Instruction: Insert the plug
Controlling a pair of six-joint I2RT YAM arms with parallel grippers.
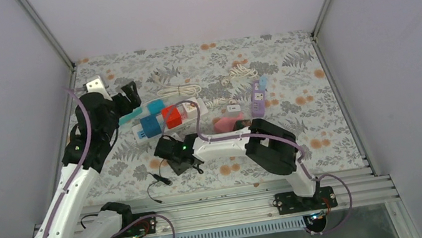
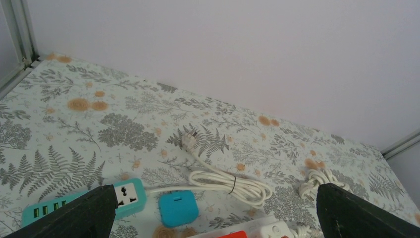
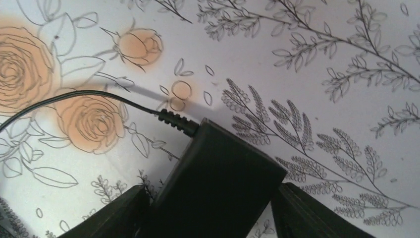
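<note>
My right gripper point(image 1: 177, 157) is closing on a black plug adapter point(image 3: 218, 183) that sits on the flowered table; its fingers point(image 3: 116, 215) are on both sides of the body. The adapter's thin black cord point(image 3: 74, 96) trails left and lies on the cloth point(image 1: 155, 183). A white power strip point(image 1: 189, 109) carrying a red adapter point(image 1: 171, 117) and a blue one point(image 1: 150, 127) lies just beyond it. My left gripper point(image 1: 129, 96) is open and empty point(image 2: 213, 218), hovering over a teal power strip point(image 2: 81, 203) and a blue cube adapter point(image 2: 178, 208).
A tied white cable coil point(image 2: 233, 183) and a second cable bundle point(image 2: 317, 181) lie behind the strips. A pink strip point(image 1: 228, 121) and a purple strip point(image 1: 258, 100) lie to the right. Enclosure walls and metal posts point(image 1: 52, 42) bound the table.
</note>
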